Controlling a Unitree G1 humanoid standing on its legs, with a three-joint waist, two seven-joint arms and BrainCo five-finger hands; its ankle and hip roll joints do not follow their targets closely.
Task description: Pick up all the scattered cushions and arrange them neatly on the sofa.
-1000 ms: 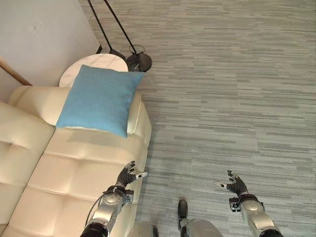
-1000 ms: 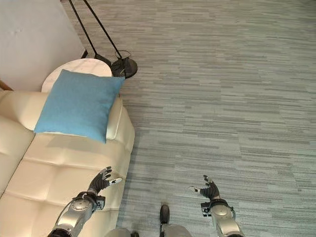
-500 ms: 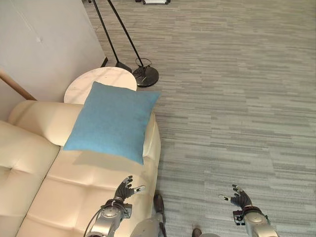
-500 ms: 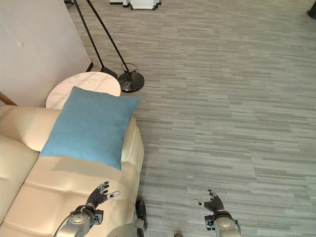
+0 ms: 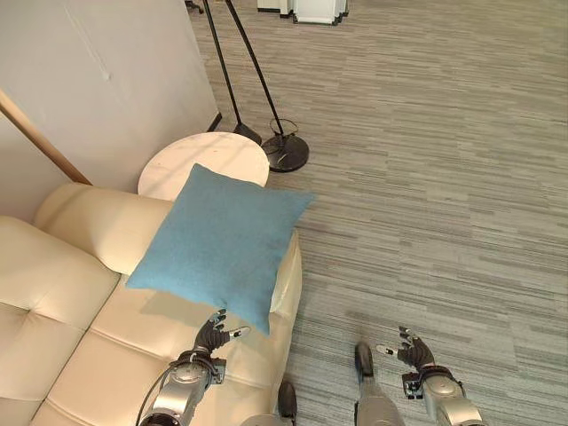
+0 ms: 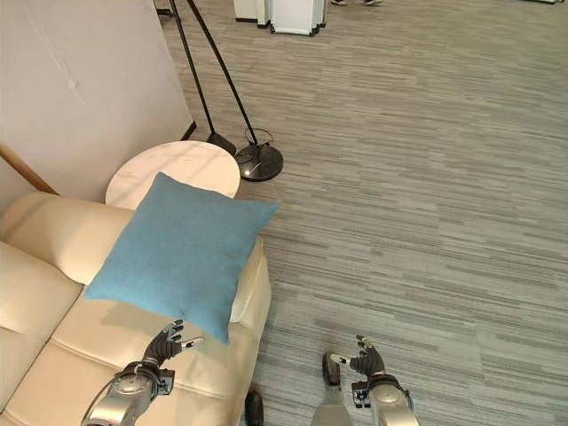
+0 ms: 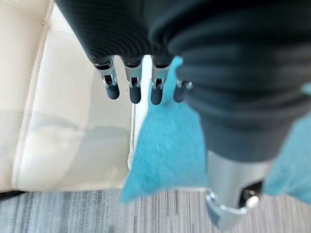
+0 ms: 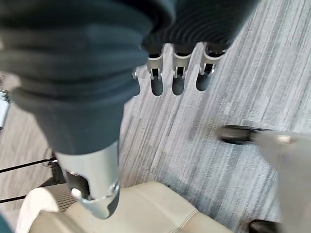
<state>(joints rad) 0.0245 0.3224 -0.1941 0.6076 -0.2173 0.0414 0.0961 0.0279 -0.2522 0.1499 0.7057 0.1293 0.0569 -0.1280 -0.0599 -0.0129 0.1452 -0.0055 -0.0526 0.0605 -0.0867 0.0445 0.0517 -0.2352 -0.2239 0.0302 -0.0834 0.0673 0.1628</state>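
Observation:
A light blue square cushion point(image 5: 220, 245) leans on the right armrest of the cream sofa point(image 5: 71, 355), one corner sticking out past the armrest over the floor. The same cushion point(image 7: 165, 145) lies just past my left hand's fingers point(image 7: 133, 90) in the left wrist view. My left hand point(image 5: 211, 337) hovers open over the seat, right below the cushion's lower corner, holding nothing. My right hand point(image 5: 411, 352) hangs open above the grey floor to the right of the sofa, with straight fingers point(image 8: 177, 80) and nothing in it.
A round white side table point(image 5: 204, 164) stands behind the armrest by the wall point(image 5: 106, 80). A floor lamp's black base point(image 5: 287, 153) and thin black poles stand just right of the table. Grey striped carpet point(image 5: 435, 177) stretches away to the right.
The camera has tilted up, so sofa, cushion and table sit lower and further right in the picture. Both hands stay open and low; the left hand now appears closer under the cushion's corner.

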